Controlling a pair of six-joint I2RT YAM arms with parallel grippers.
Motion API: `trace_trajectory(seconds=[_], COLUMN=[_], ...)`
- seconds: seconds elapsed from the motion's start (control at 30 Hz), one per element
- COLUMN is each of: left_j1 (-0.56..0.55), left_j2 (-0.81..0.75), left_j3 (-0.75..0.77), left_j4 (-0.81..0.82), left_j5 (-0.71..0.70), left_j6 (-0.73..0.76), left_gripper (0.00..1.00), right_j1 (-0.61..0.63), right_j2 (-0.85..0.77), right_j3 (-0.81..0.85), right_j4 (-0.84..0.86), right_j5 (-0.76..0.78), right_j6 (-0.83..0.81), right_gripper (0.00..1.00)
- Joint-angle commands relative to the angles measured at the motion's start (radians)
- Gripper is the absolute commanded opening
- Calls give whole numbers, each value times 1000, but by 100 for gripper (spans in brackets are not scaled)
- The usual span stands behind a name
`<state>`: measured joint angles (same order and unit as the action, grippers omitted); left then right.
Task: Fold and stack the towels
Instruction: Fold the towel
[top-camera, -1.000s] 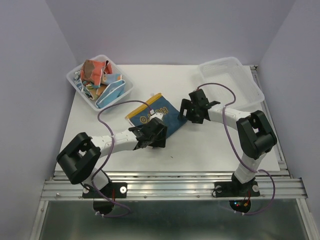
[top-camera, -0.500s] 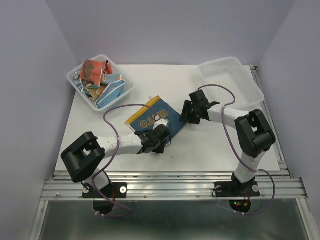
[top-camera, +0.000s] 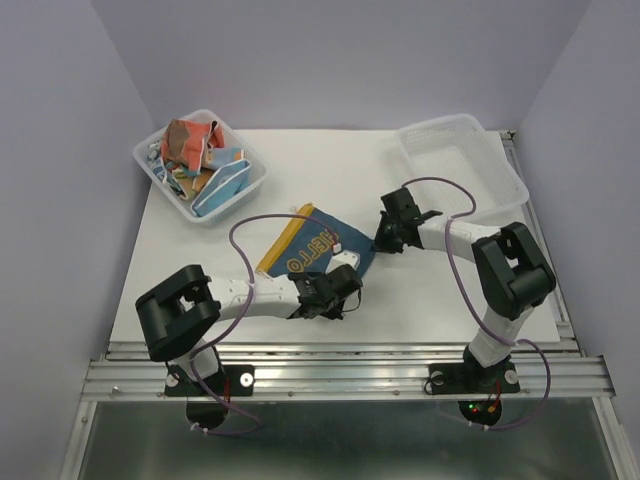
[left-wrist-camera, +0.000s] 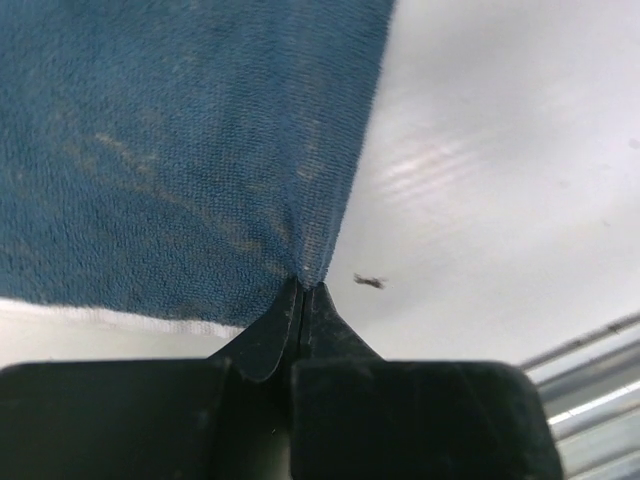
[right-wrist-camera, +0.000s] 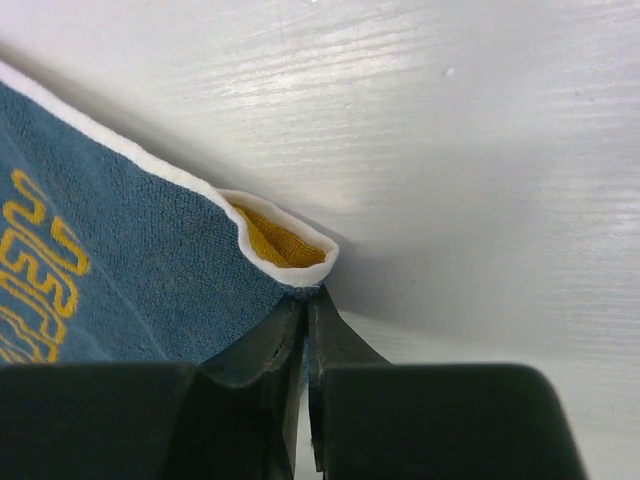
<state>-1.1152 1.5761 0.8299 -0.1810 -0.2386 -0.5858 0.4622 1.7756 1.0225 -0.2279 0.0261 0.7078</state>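
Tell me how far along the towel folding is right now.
Done: no folded stack shows yet. In hand: the blue towel lies on the table, with the left gripper and right gripper each shut on a corner of it. Left: the crumpled towels in the basket at far left wait unfolded.

Your left gripper (left-wrist-camera: 303, 296) clamped the blue towel (left-wrist-camera: 170, 130) by its corner, jaws closed; a dark speck (left-wrist-camera: 369, 281) sat nearby on the white table (left-wrist-camera: 490, 170).
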Motion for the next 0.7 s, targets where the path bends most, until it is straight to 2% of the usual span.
trace_trajectory(seconds=[0.0,0.1,0.23,0.47,0.67], left_j1=[-80,-121,-129,-126,-14], left_j2=[-14,-33,-60,-136,-226], left_j3=[58,106,121,100,28], left_j4=[-46,-40,-20,2,-9], left_j5=[45,56,93,91,114], left_j6=[-14,-20,-20,-34,-63], left_gripper=[0,0,0,0,0], right_j1=[-5,-5,-5,0,46], right_j2=[-57,-132,-199,-199,-140], right_j3=[4,11,30,139,281], right_j4=[-91,-188,-289,-352,-352], right_j5=[115,234,262,203,144], right_j6=[-25,-48,-80,-157,-189], right_gripper=[6,6,6,6,6])
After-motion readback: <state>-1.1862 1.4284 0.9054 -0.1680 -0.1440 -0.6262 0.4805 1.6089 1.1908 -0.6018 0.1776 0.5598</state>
